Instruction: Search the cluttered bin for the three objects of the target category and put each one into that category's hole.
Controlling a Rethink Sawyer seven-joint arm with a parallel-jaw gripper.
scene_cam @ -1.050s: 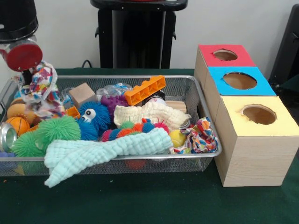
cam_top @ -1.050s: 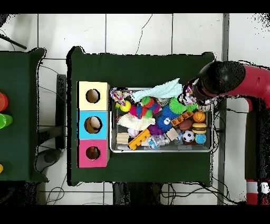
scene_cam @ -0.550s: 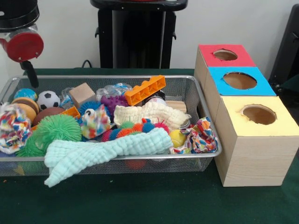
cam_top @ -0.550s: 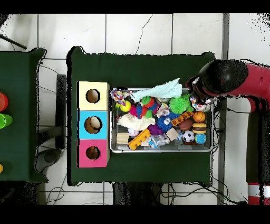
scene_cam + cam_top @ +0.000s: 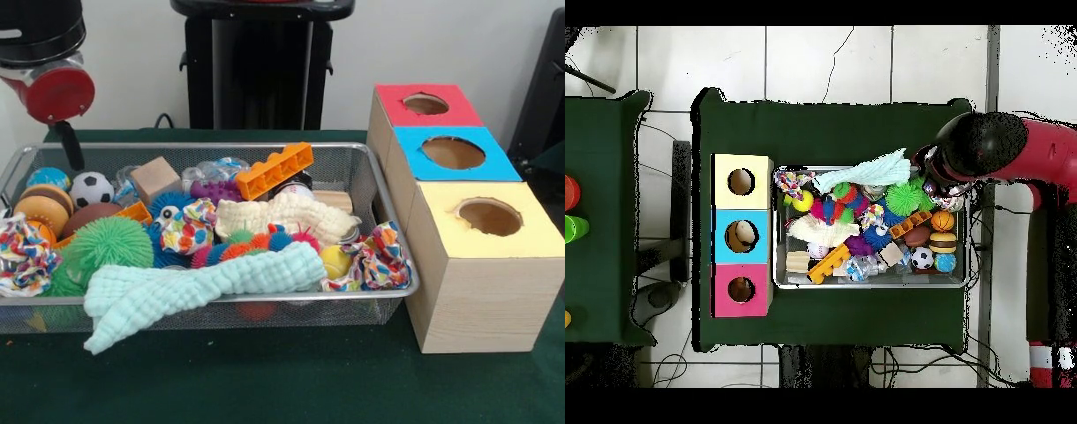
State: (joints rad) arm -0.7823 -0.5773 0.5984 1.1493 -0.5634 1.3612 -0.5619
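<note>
We see the gripper [image 5: 66,146] above the bin's [image 5: 388,231] corner farthest from the boxes [image 5: 453,152]; fingers' state unclear.

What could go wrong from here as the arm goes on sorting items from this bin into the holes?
The mint cloth droops over the wire bin's front rim, so a nearby pass could drag it out onto the table. The multicoloured fabric piece lies at the bin's edge and may slip over the rim if nudged. Toys are heaped tightly, so picking the orange block could snag or shift its neighbours.
</note>
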